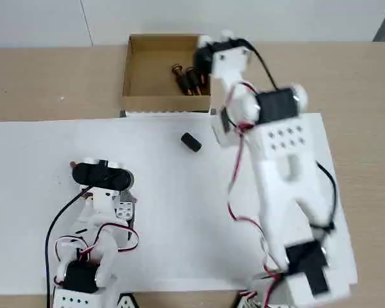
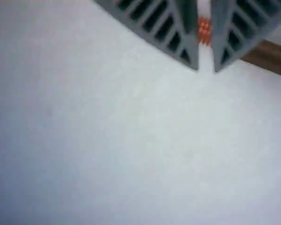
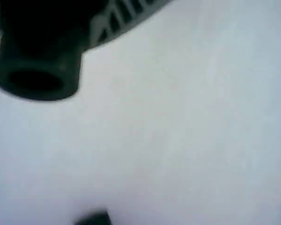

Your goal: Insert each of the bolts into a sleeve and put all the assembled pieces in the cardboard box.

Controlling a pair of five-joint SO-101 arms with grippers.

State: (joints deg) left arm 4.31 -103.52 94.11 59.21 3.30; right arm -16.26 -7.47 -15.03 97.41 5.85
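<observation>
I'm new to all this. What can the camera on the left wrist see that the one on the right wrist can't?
Only the left wrist view: a bolt lying on the paper behind grey ribbed jaws, its orange thread showing through the gap and its brown shank to the right. Only the right wrist view: a black sleeve held close to the lens, its open end facing the camera, and a dark shape at the picture's edge, too cut off to identify. Both: the white paper sheet below.
</observation>
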